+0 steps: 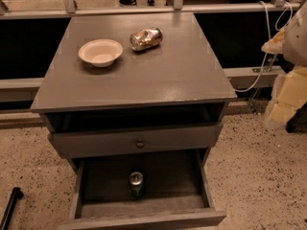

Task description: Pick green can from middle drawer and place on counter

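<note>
Gripper: the gripper [289,97] shows as blurred pale yellow blocks at the right edge of the view. A white part of the arm [298,30] is above it. It hangs off the right side of the cabinet, over the floor.
Gripper state: I cannot tell whether it is wide or narrow, or whether it holds anything.
Green can: the green can [136,183] stands upright, down and well to the left of the gripper. It is on the dark bottom of the drawer, about midway between the side walls, with its silver top and pull tab facing up.
Writing on the green can: pale markings, too small to read.
Drawer: the drawer [76,195] is pulled out toward the camera, lower than the gripper and to its left.
Drawer front: a shut drawer front [105,145] with a small round knob [139,143] sits just above the open drawer.
Counter: the counter [158,75], flat and grey, lies to the left of the gripper, well above the green can.
Bowl: a white bowl [100,52] sits on the counter, far to the gripper's left.
Gold can: a dented gold can [146,38] lies on its side just beside the bowl, on the side nearer the gripper. Its label is unreadable.
Floor: a speckled floor [259,176] lies under the gripper.
Cable: a white cable [267,28] hangs near the gripper, up and to its left.
</note>
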`<state>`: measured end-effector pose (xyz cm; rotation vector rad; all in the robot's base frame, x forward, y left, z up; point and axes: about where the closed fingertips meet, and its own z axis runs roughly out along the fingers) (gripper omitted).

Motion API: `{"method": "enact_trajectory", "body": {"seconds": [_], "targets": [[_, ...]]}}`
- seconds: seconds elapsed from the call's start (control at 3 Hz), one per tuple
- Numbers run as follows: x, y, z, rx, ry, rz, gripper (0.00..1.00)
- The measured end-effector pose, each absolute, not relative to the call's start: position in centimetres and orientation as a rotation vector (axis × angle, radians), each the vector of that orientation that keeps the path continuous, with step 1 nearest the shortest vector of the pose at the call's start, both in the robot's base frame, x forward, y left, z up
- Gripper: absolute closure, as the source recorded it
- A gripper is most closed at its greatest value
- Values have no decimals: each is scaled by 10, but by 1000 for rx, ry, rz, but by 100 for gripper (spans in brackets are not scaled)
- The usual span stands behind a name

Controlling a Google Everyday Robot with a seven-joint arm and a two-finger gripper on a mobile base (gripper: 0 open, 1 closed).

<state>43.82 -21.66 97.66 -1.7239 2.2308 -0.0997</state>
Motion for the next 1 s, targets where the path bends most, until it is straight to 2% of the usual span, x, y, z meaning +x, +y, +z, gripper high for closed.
{"method": "enact_trajectory", "body": {"seconds": [0.67, 1.0], "targets": [[438, -204, 961, -1703, 2180, -65, 0], [414, -171, 917, -1706, 2051, 66, 0]]}}
